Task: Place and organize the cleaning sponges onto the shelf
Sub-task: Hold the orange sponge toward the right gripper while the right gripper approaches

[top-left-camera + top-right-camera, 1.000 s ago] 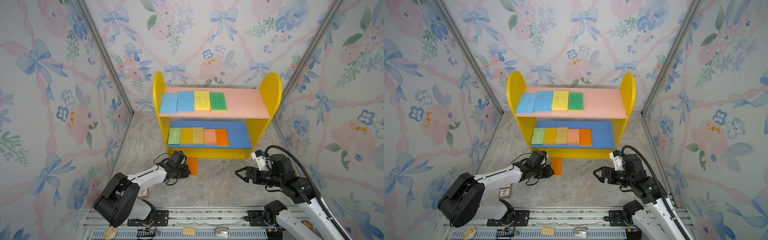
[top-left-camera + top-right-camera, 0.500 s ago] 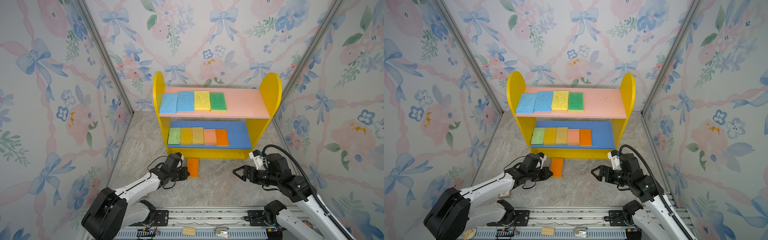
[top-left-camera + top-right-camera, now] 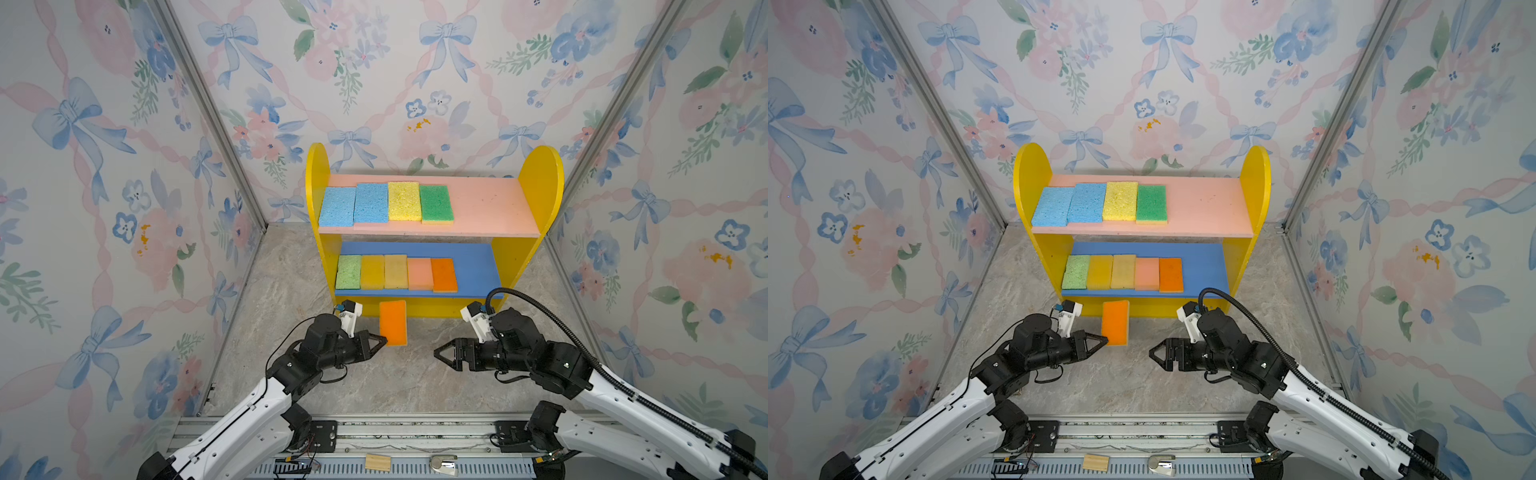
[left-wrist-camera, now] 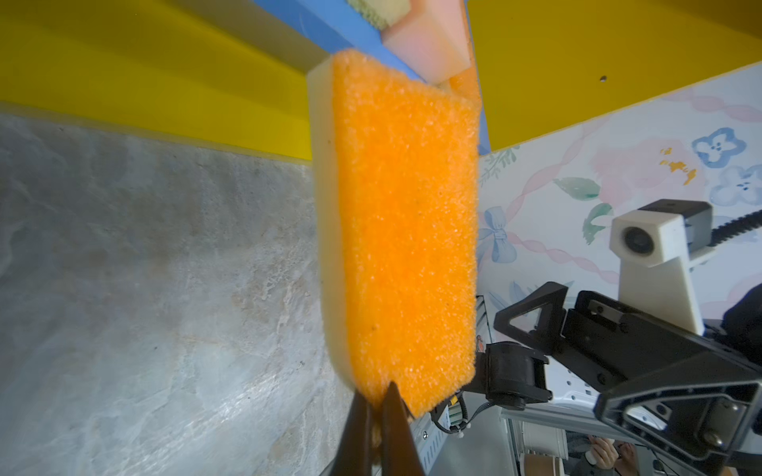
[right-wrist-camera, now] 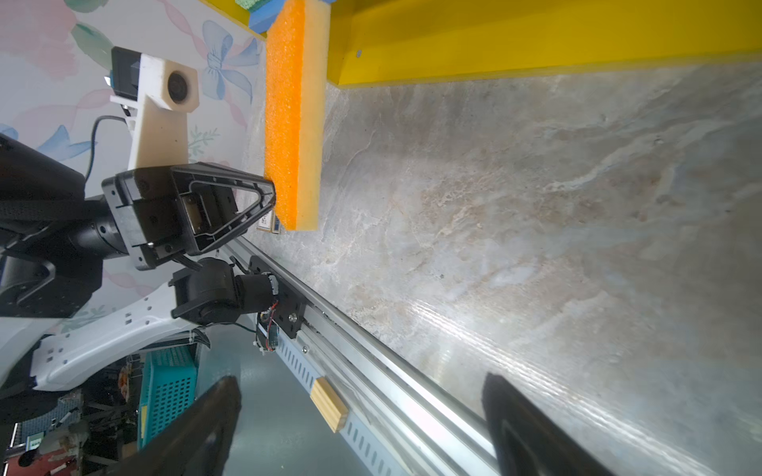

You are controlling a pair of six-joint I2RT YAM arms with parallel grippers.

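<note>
Your left hand point(image 3: 383, 341) pinches the flat orange foam sponge point(image 3: 393, 321) by a corner; your right hand point(image 3: 439, 354) gapes empty.

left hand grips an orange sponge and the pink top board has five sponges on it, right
Not quite: the pink top board holds four sponges, not five, as both top views show. The left hand does grip an orange sponge.

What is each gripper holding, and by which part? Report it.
The left gripper is shut on the orange sponge in front of the shelf, pinching its near short end at a corner. The right gripper is open and holds nothing.
</note>
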